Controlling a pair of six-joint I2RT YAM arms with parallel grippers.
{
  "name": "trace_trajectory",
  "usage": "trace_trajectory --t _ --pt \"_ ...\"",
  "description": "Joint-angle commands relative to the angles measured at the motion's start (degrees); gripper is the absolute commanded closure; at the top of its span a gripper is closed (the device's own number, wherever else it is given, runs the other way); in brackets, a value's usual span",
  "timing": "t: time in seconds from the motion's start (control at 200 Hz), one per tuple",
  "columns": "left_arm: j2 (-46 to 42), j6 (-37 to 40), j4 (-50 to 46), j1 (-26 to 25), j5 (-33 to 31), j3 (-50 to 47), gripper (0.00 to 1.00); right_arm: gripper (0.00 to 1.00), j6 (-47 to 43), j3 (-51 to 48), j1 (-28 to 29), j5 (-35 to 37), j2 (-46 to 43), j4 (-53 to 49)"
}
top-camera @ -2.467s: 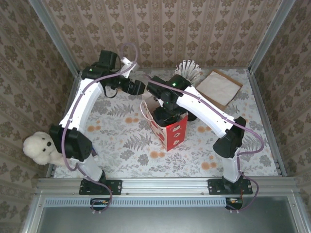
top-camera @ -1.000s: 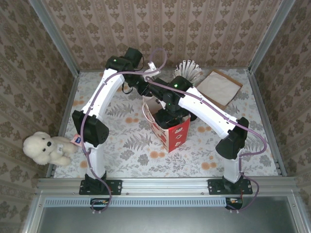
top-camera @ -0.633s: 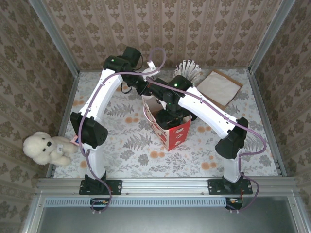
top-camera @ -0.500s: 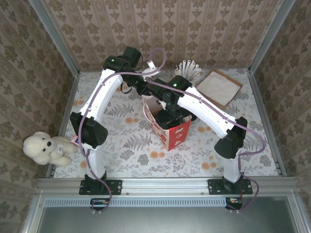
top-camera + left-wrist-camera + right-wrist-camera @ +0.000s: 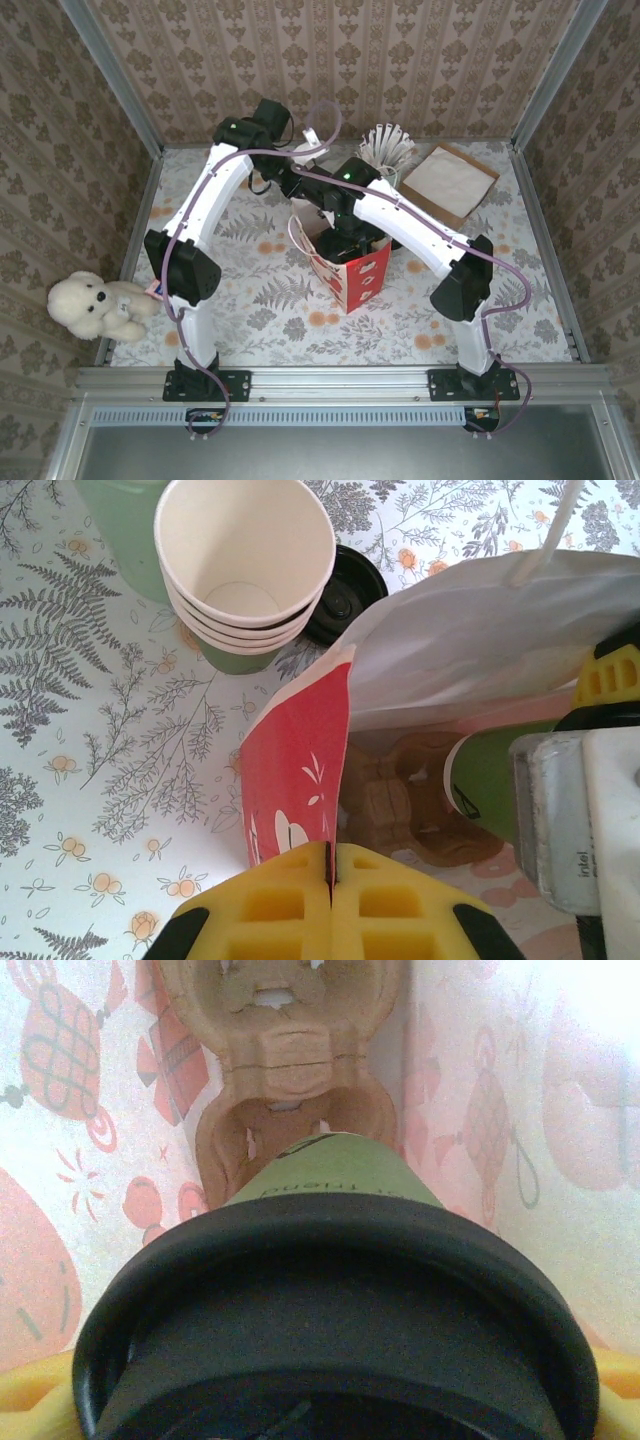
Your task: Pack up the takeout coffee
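While my left hand (image 5: 329,858) pinches the bag (image 5: 290,780) rim open, my right hand (image 5: 325,1395) grips the coffee (image 5: 335,1175), carrier slot (image 5: 290,1075) at 12 o'clock.

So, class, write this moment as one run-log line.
left gripper: shut on paper bag rim | right gripper: shut on takeout coffee, inside bag over cardboard cup carrier

"intel" on white camera housing (image 5: 597,825); print on green cup (image 5: 330,1165) illegible.

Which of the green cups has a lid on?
The cup inside the red-and-white bag, under a black lid; the stacked cups on the table are lidless.
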Motion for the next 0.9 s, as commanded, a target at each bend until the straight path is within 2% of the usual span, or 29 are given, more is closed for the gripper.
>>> trace_trajectory --t 0.0,0.12,0.38,0.895 --pt "-3.8 0.9 1.2 0.1 1.4 -1.8 1.0 0.29 1.6 5.6 -0.3 2.7 0.2 -10.8" --pt "-4.7 0.8 2.9 0.1 2.3 -3.0 1.0 0.29 2.8 10.5 -0.5 1.1 -1.1 -9.1" --pt "-5.7 0.7 2.8 0.3 2.7 -2.7 1.0 0.29 5.7 7.2 -0.6 1.1 -3.8 -9.1" --pt "-5.2 0.1 2.7 0.4 3.1 -2.1 1.0 0.28 5.7 5.7 -0.3 1.0 -4.3 -11.0"
